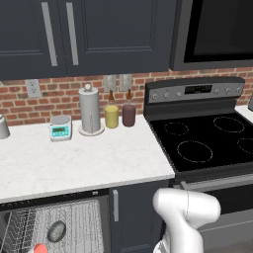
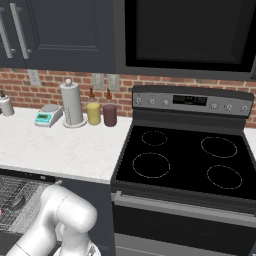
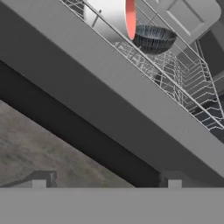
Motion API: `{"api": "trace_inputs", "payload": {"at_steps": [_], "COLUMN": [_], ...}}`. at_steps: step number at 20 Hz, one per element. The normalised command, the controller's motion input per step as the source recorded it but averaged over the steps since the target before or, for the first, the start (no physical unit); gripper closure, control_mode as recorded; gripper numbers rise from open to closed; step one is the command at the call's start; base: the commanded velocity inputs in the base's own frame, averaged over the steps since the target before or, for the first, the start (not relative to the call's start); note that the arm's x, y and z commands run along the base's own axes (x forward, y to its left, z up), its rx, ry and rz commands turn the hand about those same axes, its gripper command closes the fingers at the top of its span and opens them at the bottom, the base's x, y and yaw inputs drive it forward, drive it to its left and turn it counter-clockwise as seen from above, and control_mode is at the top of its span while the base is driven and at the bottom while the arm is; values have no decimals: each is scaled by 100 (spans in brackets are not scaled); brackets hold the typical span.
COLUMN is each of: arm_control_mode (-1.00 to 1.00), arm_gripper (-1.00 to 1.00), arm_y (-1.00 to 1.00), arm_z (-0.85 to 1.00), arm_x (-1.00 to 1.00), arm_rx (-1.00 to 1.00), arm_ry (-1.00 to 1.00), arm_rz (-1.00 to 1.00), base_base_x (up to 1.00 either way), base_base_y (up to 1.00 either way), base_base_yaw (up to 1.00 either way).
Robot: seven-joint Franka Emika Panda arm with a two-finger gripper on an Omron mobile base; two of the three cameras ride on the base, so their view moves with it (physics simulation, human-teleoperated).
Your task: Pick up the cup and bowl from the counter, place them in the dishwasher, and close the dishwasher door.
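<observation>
Cup (image 3: 114, 17) lies near bowl (image 3: 153, 38) in wire rack (image 3: 183, 83) above open dishwasher door (image 3: 109, 96).

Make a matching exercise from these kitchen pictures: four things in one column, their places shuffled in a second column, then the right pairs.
Things:
1. bowl
2. paper towel roll
3. kitchen scale
4. yellow jar

Places:
A. on the counter, left of the roll
B. beside the maroon jar
C. in the dishwasher rack
D. upright on a round stand near the brick wall

Pairs: 1-C, 2-D, 3-A, 4-B
</observation>
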Motion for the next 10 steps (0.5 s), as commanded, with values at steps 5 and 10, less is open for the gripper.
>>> {"api": "trace_inputs", "payload": {"at_steps": [5, 10], "arm_control_mode": [-100, -100], "arm_gripper": [-100, -100], "arm_y": [0, 0], "arm_z": [-3, -5], "arm_x": [46, 43], "arm_rx": [-7, -8], "arm_ry": [-13, -6], "arm_rz": [1, 0], "base_base_x": [0, 0], "base_base_y": [0, 0], "base_base_yaw": [0, 0]}}
